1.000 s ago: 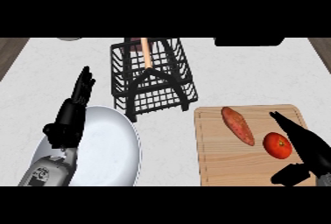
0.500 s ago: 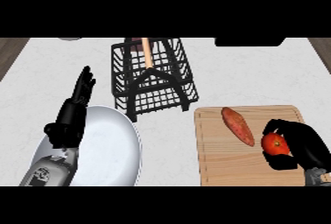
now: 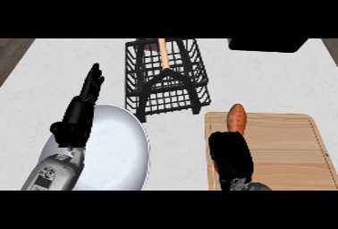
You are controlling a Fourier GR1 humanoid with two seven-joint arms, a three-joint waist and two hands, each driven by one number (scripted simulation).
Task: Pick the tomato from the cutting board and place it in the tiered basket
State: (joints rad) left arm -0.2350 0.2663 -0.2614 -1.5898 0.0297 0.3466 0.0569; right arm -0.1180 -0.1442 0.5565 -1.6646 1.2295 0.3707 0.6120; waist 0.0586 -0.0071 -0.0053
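Over the pale wooden cutting board [image 3: 284, 147], the right hand [image 3: 230, 154] hung back-up near the left edge.
Its fingers and the round red tomato could not be made out beneath it. An orange sweet potato [image 3: 235, 118] lay just beyond. The black wire tiered basket [image 3: 166, 76] stood behind; the left hand [image 3: 86, 100] rested, fingers straight, over a white plate [image 3: 122, 152].

The right hand [image 3: 230, 152] hides the tomato; the sweet potato's [image 3: 235, 117] near end is covered too
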